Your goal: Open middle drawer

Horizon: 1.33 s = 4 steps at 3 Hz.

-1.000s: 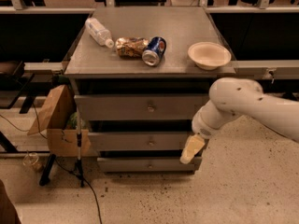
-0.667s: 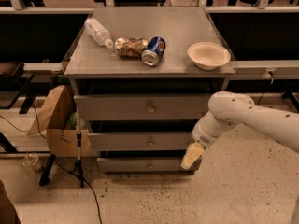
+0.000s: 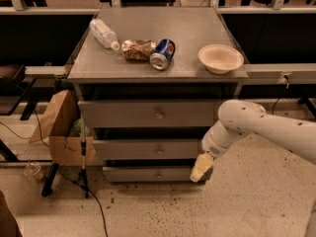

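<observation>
Camera view looks down on a grey metal cabinet (image 3: 148, 70) with three drawers. The middle drawer (image 3: 133, 149), a long flat grey front with a small round metal knob (image 3: 159, 151), sits between the widest front above and the narrowest below. The white arm's pale yellow gripper (image 3: 201, 168) hangs at the right end of the narrowest front, just below the middle drawer's right corner, well apart from the knob. Whether the gripper is wide or narrow cannot be told; it holds nothing visible.
</observation>
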{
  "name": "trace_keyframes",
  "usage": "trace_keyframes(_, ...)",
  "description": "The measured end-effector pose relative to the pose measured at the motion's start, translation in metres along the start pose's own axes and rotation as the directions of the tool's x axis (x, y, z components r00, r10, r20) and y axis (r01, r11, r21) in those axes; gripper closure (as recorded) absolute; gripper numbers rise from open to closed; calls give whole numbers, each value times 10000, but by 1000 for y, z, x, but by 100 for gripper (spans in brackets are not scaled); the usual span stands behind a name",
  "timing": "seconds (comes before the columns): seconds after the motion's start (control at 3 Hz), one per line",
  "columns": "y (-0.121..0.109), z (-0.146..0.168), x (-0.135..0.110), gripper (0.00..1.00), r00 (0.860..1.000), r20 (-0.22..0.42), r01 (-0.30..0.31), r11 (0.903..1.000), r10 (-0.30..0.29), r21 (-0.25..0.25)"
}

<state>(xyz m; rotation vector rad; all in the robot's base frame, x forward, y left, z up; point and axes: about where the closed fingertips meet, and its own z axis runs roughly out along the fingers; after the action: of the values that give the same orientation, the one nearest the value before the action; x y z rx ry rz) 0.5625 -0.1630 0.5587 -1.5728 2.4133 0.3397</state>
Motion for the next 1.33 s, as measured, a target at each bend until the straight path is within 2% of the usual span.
trace_keyframes(0.33, 2, 10, -15, 0, 9966, 526, 631, 9979, -638, 138)
trace_keyframes(0.67, -3, 29, -37, 0, 9858, 1026, 1317, 9911, -1331, 206)
trace_keyframes(1.0, -3, 30, -37, 0, 9858, 1026, 1317, 9911, -1331, 205)
trace_keyframes(1.33, -19, 43, -32, 0, 9901, 1057, 917, 9957, -928, 152)
